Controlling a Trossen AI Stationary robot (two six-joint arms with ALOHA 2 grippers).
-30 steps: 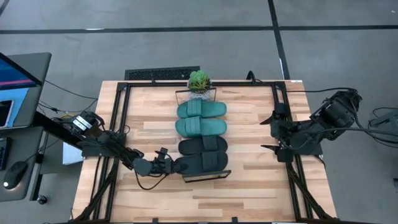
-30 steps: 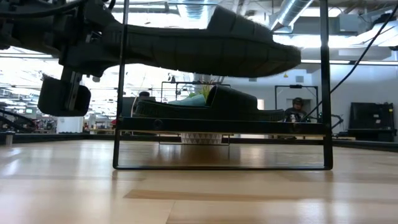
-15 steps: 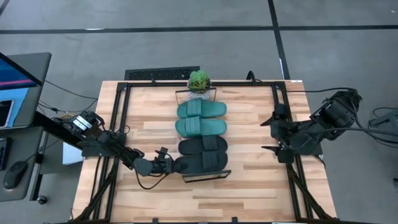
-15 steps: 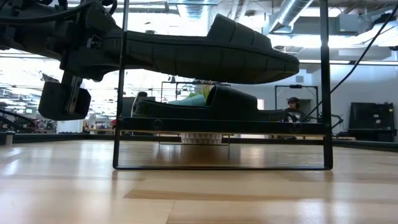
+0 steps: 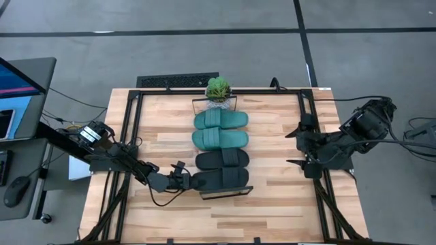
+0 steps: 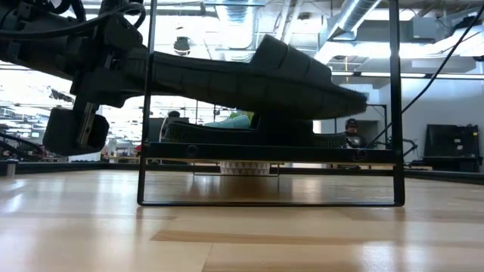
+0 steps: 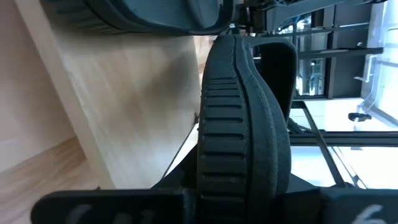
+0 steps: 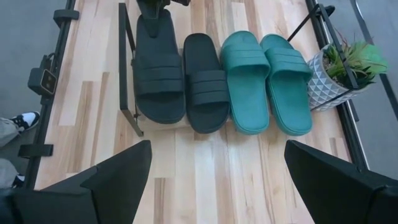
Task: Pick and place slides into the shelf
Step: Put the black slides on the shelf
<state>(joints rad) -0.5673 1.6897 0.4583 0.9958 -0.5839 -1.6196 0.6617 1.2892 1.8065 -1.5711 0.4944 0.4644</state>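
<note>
L gripper [image 5: 182,181] clamps ribbed rubbery black slide [image 5: 221,178] over wood shelf [image 5: 225,192].

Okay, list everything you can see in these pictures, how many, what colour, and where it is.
Teal green rubbery slide sandals: two, side by side on the shelf, nearest the plant.
Black rubbery slide sandals: two; one on the shelf beside the teal pair, one held at the shelf's near end.
Light-wood shelf with black wire frame: one, mid-table.
Green potted plant: one, in a white patterned pot, at the shelf's far end.
Light-wood table: one.
Left gripper: jaws shut on the end black sandal.
Right gripper: jaws open, waiting at the table's right edge.
</note>
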